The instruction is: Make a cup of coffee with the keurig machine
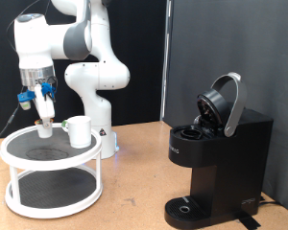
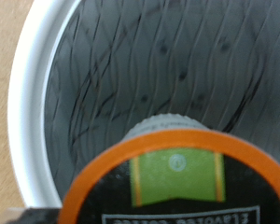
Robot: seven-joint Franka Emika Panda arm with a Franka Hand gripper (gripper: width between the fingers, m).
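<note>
1. black curtain and a dark grey panel back my scene, with one wooden table (image 1: 134, 187) carrying everything.
2. i count one keurig machine (image 1: 221, 163) at the exterior view's right; its rounded lid (image 1: 224, 101) is tilted up, so the top stands open, and its round drip base faces the exterior view's bottom.
3. i count one white two-tier round rack (image 1: 50, 172) at the exterior view's left, with a dark mesh floor on each tier.
4. i count one cup (image 1: 79, 131), upright on the rack's upper tier, toward that tier's right side in the exterior view, well apart from the machine.
5. one white arm reaches over the rack; its gripper (image 1: 45, 120) hangs just above the upper tier, just beside the cup on the exterior view's left.
6. i count one pod (image 2: 180, 177) in the wrist view, orange-rimmed with a green label, filling the near field above the mesh and white rim (image 2: 30, 103).
7. the fingers are partly closed, but i cannot tell whether they pinch the pod.
</note>
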